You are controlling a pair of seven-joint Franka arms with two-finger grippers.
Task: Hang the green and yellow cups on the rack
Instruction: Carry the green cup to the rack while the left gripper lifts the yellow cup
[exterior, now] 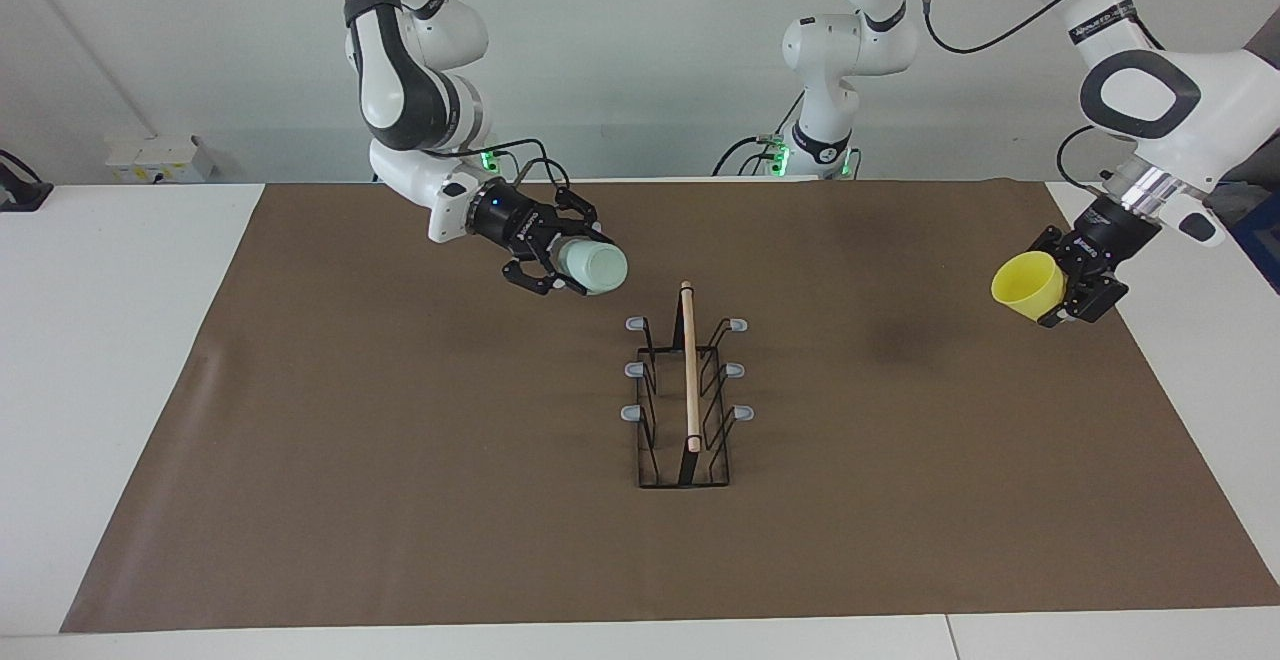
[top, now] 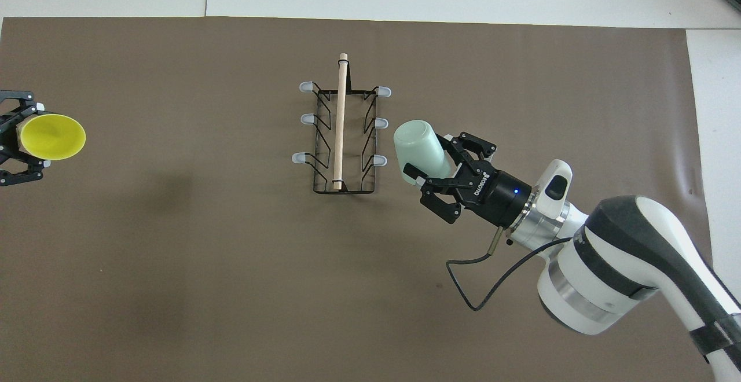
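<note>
The rack (exterior: 689, 370) (top: 340, 121), black wire with a wooden rod on top and grey-tipped prongs, stands mid-mat. My right gripper (exterior: 568, 265) (top: 433, 165) is shut on the pale green cup (exterior: 594, 267) (top: 417, 144). It holds the cup on its side in the air, closed bottom toward the rack, over the mat just beside the prongs at the right arm's side. My left gripper (exterior: 1062, 288) (top: 17, 139) is shut on the yellow cup (exterior: 1025, 282) (top: 52, 136). That cup is tilted with its mouth toward the rack, over the mat's edge at the left arm's end.
A brown mat (exterior: 400, 460) (top: 202, 266) covers most of the white table (exterior: 110, 360). The right arm's cable (top: 480, 289) hangs in a loop below its wrist. Nothing else lies on the mat around the rack.
</note>
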